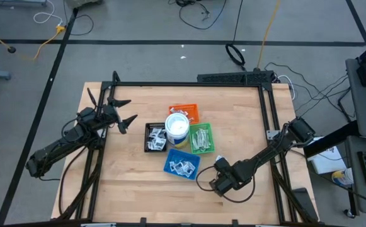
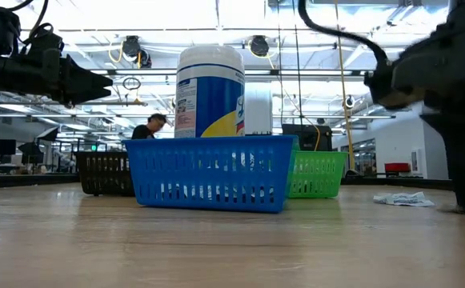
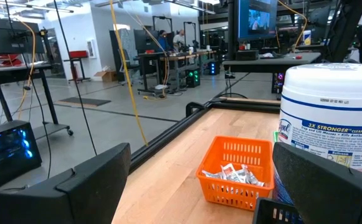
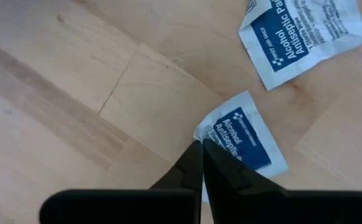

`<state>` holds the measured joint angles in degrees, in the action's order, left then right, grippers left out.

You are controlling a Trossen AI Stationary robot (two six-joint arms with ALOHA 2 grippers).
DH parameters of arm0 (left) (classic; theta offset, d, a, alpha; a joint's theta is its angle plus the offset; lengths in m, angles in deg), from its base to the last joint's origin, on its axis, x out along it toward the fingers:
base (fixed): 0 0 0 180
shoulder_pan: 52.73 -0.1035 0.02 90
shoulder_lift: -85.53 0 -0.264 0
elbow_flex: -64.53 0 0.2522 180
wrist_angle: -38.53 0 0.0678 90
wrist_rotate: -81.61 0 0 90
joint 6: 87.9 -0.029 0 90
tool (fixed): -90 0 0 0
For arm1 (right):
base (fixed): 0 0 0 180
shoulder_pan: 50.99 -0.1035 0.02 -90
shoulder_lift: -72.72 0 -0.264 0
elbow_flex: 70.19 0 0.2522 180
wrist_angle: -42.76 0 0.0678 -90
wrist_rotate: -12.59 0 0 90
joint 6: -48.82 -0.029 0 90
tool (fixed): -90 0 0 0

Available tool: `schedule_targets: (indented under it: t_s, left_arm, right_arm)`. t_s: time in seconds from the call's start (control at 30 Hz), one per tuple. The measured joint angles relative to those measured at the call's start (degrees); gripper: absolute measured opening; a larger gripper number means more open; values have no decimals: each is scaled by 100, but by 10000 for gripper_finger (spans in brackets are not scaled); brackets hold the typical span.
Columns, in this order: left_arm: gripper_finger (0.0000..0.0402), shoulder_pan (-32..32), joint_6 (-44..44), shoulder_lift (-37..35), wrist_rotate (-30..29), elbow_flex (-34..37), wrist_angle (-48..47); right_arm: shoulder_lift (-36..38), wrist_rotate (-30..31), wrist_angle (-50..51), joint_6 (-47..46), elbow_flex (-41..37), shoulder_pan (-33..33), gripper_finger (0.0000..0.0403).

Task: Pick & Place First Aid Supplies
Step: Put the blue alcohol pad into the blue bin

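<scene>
Our right gripper (image 4: 200, 163) is down at the table near its front right part, its fingers pinched together on the near corner of a small antiseptic packet (image 4: 246, 138). The packet lies flat on the wood and reaches away from the fingertips, so we judge that a straight lift should carry it. A second packet (image 4: 305, 34) lies just beyond it, apart and untouched. The blue tray (image 1: 181, 165) sits to the gripper's left, close by, with the tub (image 1: 177, 129) and the other trays beyond. Our left gripper (image 1: 121, 112) hangs wide open over the table's left side, well apart from this packet, so the right arm is nearer.
</scene>
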<state>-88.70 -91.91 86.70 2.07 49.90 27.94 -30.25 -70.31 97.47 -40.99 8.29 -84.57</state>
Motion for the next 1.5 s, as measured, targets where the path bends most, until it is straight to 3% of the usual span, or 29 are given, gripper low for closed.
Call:
schedule_targets:
  t_s: [0.47,0.7,0.97,1.33,1.5]
  left_arm:
    - [397,0,0,0,0,0,0]
    - [397,0,0,0,0,-1,0]
    - [397,0,0,0,0,0,0]
    - [397,0,0,0,0,-1,0]
    - [397,0,0,0,0,-1,0]
  right_arm:
    - [414,16,2122,-372,1234,23,1]
    - [368,32,2344,-606,1652,192,0]
    - [-443,35,2882,179,2997,806,0]
    - [-2013,21,3434,1520,5631,1380,0]
    - [-2351,24,3439,1748,6317,1513,0]
